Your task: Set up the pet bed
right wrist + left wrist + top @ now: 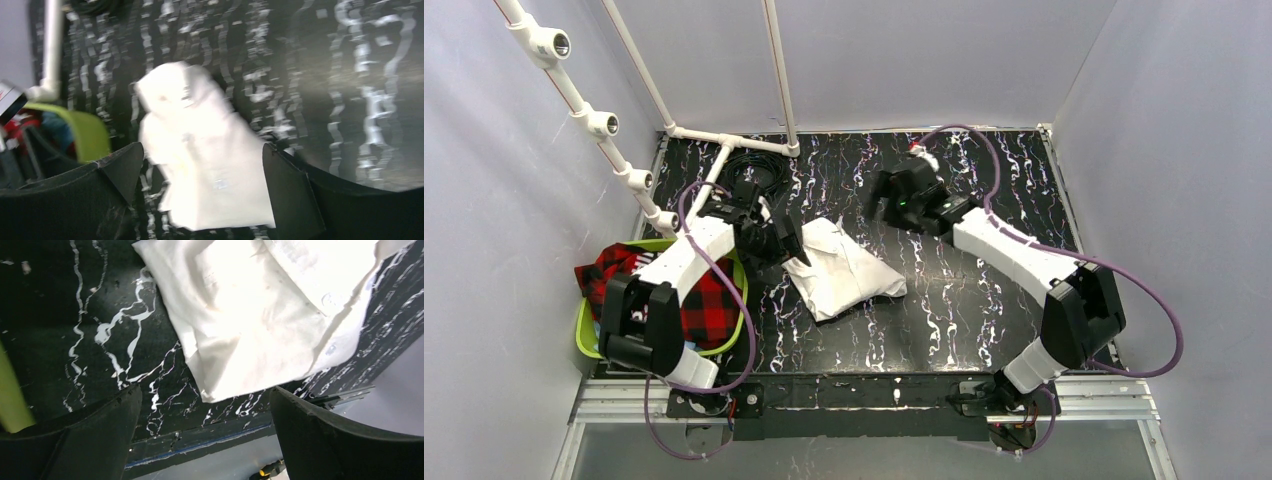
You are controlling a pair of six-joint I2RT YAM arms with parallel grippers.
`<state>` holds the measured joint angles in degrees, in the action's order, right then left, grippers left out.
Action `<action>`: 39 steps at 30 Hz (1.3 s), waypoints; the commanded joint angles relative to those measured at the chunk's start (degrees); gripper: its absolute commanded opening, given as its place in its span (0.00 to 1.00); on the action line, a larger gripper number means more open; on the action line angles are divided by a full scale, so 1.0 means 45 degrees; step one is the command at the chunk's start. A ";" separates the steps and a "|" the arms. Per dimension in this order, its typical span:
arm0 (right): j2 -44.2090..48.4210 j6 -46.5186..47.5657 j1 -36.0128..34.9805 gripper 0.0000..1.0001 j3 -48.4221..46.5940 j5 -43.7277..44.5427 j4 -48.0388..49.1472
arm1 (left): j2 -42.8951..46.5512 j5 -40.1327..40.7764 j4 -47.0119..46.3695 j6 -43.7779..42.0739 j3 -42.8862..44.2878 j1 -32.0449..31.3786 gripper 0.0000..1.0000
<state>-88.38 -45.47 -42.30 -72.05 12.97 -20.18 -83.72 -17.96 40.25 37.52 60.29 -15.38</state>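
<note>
My left end effector stands wide open with nothing between its fingers, at the short far-left edge of the white cushion. The cushion lies flat on the bench, its long axis running diagonally from that end effector toward the near right. My right end effector is open too, just off the cushion's far corner, apart from it; its wrist view is blurred. To the left of the left end effector sits the green basket holding the red plaid blanket. Open bench stretches rightward of the right end effector to the wall.
</note>
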 commanded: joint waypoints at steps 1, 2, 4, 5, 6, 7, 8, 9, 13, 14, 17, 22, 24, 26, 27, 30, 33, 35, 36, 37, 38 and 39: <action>-0.0352 0.2552 0.2216 0.98 0.0602 -0.3717 -0.0487 | -0.0579 0.0524 -0.0788 0.0574 0.0121 -0.1086 0.98; -0.0520 0.2784 0.2531 0.98 0.0643 -0.4252 -0.0328 | -0.0788 0.1050 -0.0842 0.0645 0.0154 -0.1355 0.98; -0.0926 0.3052 0.3053 0.98 0.0658 -0.5180 -0.0066 | -0.1229 0.1706 -0.1174 0.0855 0.0044 -0.1828 0.98; -0.1120 0.2993 0.3261 0.98 0.0743 -0.5616 0.0142 | -0.1428 0.1991 -0.1298 0.1061 -0.0055 -0.2021 0.98; -0.1281 0.2878 0.3428 0.98 0.0887 -0.6025 0.0505 | -0.1580 0.2358 -0.1348 0.1292 -0.0144 -0.2158 0.98; -0.1347 0.2693 0.3559 0.98 0.1037 -0.6252 0.0804 | -0.1628 0.2766 -0.1452 0.1563 -0.0338 -0.2307 0.98; -0.1382 0.2562 0.3663 0.98 0.1225 -0.6451 0.1198 | -0.1566 0.3000 -0.1982 0.1750 -0.0608 -0.2447 0.98; -0.1445 0.2473 0.3718 0.98 0.1375 -0.6615 0.1523 | -0.1492 0.3146 -0.2476 0.1884 -0.0957 -0.2533 0.98; -0.2053 0.2519 0.3863 0.98 0.1698 -0.7391 0.2218 | -0.1650 0.3735 -0.4025 0.1999 -0.1807 -0.2730 0.98; -0.2281 0.2599 0.3887 0.98 0.1744 -0.7587 0.2325 | -0.1742 0.3763 -0.4423 0.1998 -0.1974 -0.2735 0.95; -0.2781 0.2634 0.3947 0.98 0.1999 -0.8297 0.2904 | -0.1793 0.3565 -0.5766 0.1984 -0.2643 -0.2755 0.86; -0.3349 0.2239 0.3954 0.98 0.2441 -0.9682 0.4090 | -0.2102 0.2591 -0.7303 0.2258 -0.3250 -0.2765 0.57; -0.3555 0.1750 0.3952 0.98 0.2896 -1.0309 0.4950 | -0.2461 0.2343 -0.7298 0.2464 -0.3223 -0.2755 0.48; -0.3717 0.1125 0.3933 0.98 0.3380 -1.0816 0.5995 | -0.2781 0.2258 -0.7061 0.2529 -0.3097 -0.2755 0.41; -0.3761 0.0784 0.3932 0.98 0.3612 -1.1008 0.6535 | -0.2867 0.2245 -0.6993 0.2530 -0.3070 -0.2755 0.38; -0.3951 -0.0244 0.3896 0.98 0.4186 -1.1511 0.8038 | -0.3017 0.2307 -0.6862 0.2290 -0.2862 -0.2721 0.26; -0.3830 -0.1938 0.3893 0.94 0.4742 -1.2277 0.9913 | -0.3291 0.1966 -0.6621 0.1594 -0.2062 -0.2687 0.02; -0.3385 -0.3325 0.3911 0.91 0.4953 -1.2662 1.1389 | -0.3514 0.1433 -0.6233 0.0944 -0.1269 -0.2677 0.00; -0.3194 -0.3939 0.3927 0.87 0.4856 -1.2943 1.1913 | -0.3571 0.1285 -0.5952 0.0711 -0.0825 -0.2669 0.00; -0.2997 -0.4761 0.3963 0.85 0.4732 -1.3173 1.2445 | -0.3625 0.1096 -0.5660 0.0484 -0.0420 -0.2659 0.00; -0.2763 -0.5711 0.4014 0.83 0.4658 -1.3349 1.3208 | -0.3634 0.0945 -0.5358 0.0258 0.0009 -0.2660 0.00; -0.2453 -0.6528 0.4079 0.81 0.4609 -1.3407 1.4065 | -0.3625 0.0900 -0.5068 0.0137 0.0428 -0.2658 0.00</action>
<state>-105.38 -58.13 -24.51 -49.80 -41.36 23.29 -99.59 -11.42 10.52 43.68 55.90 -27.29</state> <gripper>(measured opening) 0.839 0.040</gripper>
